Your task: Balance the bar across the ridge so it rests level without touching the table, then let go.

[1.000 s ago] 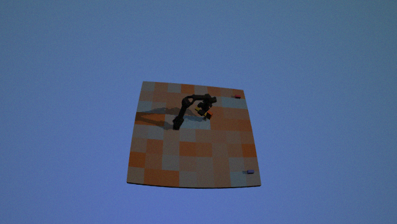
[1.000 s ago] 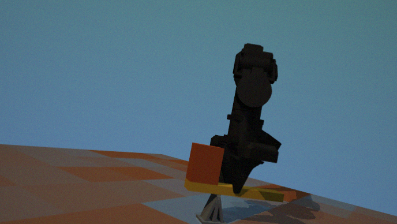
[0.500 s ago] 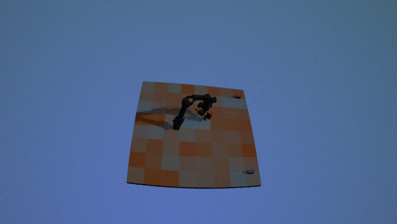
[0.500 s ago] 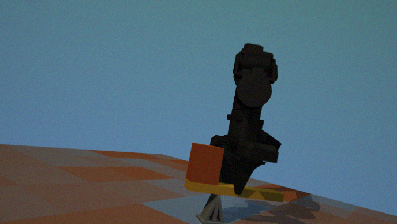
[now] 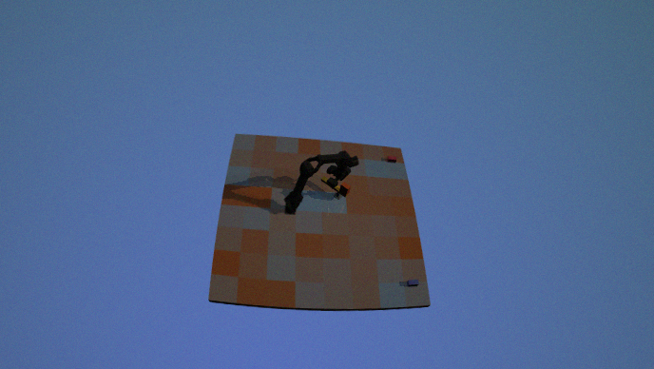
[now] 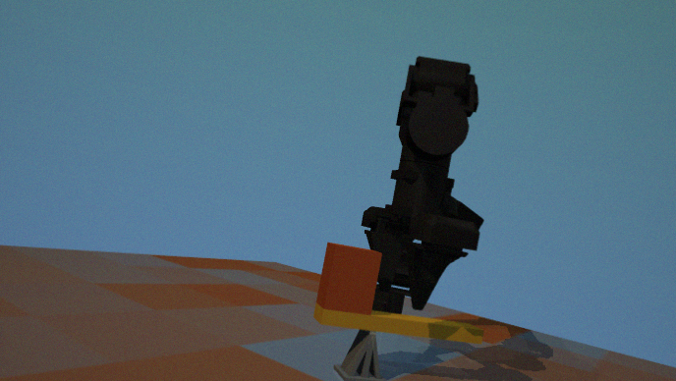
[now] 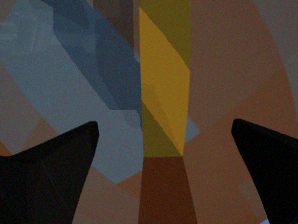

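A yellow bar (image 5: 324, 180) (image 6: 403, 325) (image 7: 162, 75) lies across the top of the grey ridge (image 6: 363, 358), clear of the table in the exterior view. It slopes down to the right there, but that view is itself tilted, so I cannot tell whether the bar is exactly level. An orange block (image 5: 345, 189) (image 6: 349, 280) (image 7: 167, 192) sits upright on one end of the bar. The longer part extends past the ridge. My gripper (image 6: 404, 305) (image 7: 168, 127) is open, its fingers standing apart on either side of the bar, with gaps on both sides in the wrist view.
A small red block (image 5: 392, 159) lies near the table's far right corner. A small blue-purple block (image 5: 413, 282) lies near the near right corner. The checkered table (image 5: 309, 271) has open edges all round. The orange block stands close beside my fingers.
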Controlling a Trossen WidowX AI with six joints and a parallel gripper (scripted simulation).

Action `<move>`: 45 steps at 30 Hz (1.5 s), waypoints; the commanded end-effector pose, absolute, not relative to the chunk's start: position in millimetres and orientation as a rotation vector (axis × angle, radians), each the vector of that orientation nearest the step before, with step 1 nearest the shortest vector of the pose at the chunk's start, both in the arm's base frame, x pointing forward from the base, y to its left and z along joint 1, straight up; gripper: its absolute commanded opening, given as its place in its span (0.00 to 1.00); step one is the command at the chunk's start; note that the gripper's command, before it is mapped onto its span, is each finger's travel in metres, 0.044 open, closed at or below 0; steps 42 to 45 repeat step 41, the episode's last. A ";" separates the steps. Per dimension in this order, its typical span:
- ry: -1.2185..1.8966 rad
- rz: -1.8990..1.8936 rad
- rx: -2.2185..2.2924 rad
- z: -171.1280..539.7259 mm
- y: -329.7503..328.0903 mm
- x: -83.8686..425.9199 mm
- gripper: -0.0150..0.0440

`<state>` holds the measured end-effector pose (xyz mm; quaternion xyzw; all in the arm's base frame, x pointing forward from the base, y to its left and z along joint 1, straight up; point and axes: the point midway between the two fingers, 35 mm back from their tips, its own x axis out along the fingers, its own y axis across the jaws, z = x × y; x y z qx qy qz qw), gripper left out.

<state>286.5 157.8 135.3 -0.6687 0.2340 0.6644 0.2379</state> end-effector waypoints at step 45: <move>0.626 1.802 -1.839 204.9 155.8 282.9 1.00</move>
